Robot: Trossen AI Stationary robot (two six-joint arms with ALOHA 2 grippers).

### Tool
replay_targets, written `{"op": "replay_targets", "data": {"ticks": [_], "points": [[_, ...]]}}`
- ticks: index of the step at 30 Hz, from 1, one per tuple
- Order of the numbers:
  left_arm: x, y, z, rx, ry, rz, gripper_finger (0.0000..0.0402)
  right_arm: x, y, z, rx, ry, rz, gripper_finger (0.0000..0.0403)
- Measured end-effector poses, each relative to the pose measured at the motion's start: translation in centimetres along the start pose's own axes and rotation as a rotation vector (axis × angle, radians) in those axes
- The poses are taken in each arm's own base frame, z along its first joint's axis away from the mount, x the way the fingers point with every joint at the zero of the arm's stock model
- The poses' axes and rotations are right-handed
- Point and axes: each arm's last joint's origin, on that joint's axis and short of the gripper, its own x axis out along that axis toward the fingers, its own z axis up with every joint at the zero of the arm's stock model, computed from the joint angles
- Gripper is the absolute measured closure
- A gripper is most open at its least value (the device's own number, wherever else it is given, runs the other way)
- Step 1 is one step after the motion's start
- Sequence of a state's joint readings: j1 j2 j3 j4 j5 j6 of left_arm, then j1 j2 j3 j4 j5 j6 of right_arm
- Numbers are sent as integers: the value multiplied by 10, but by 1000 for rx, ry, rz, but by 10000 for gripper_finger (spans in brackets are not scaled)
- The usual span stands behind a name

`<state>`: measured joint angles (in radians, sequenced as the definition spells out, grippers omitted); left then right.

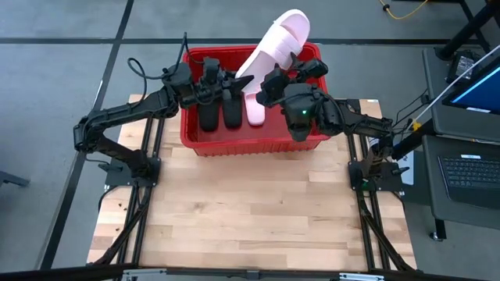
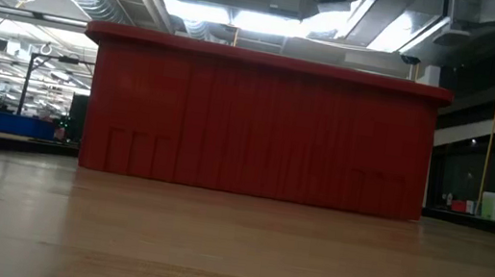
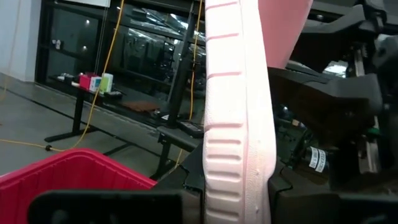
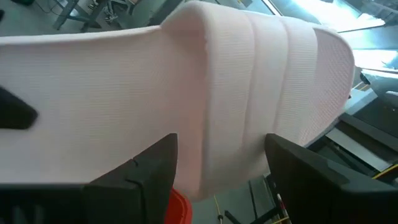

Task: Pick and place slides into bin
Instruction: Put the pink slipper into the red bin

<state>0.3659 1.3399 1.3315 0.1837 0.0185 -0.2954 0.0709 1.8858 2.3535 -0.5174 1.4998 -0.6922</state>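
Observation:
The red bin stands at the table's far middle and fills the low view. Inside it, two black slides and one pink slide stand on edge. A second pink slide is held high above the bin, nearly upright, strap end up. My left gripper is shut on its lower end. My right gripper is open, with one finger on each side of the strap. My left gripper holds the raised pink slide by its lower end, coming level from the table's left side. The sole's ribbed edge rises straight up from the fingers. The slide is clear of the bin and stands almost upright. My right gripper's open fingers flank the strap; I cannot tell whether they touch it.
Bare wooden table stretches from the bin to the near edge. A desk with a laptop stands beyond the table's right side. The bin's right half lies under my right arm.

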Motion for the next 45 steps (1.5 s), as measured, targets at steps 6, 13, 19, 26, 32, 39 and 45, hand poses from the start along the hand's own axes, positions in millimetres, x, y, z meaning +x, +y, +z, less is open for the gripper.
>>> {"op": "replay_targets", "data": {"ticks": [6, 13, 19, 26, 32, 39, 45], "points": [[0, -1, -1, 21, 8, -3, 344, 4, -1, 0, 0, 8, -10, 165], [0, -1, -3, 26, 28, 2, 344, 4, -1, -1, -13, 26, -30, 232], [0, -1, -3, 52, 29, -6, 344, 3, -1, -1, -48, 36, -40, 302], [0, -3, -4, 76, 45, -63, 344, 2, -2, -1, -50, 37, -42, 388], [0, -2, -8, 96, 86, -46, 280, 2, -1, -1, -51, 35, -40, 390], [-1, -1, -9, 101, 100, -48, 218, 2, -2, -2, -81, 56, -61, 390], [-1, -2, -11, 109, 136, -93, 205, 2, -2, -1, -118, 54, -58, 390]]}}
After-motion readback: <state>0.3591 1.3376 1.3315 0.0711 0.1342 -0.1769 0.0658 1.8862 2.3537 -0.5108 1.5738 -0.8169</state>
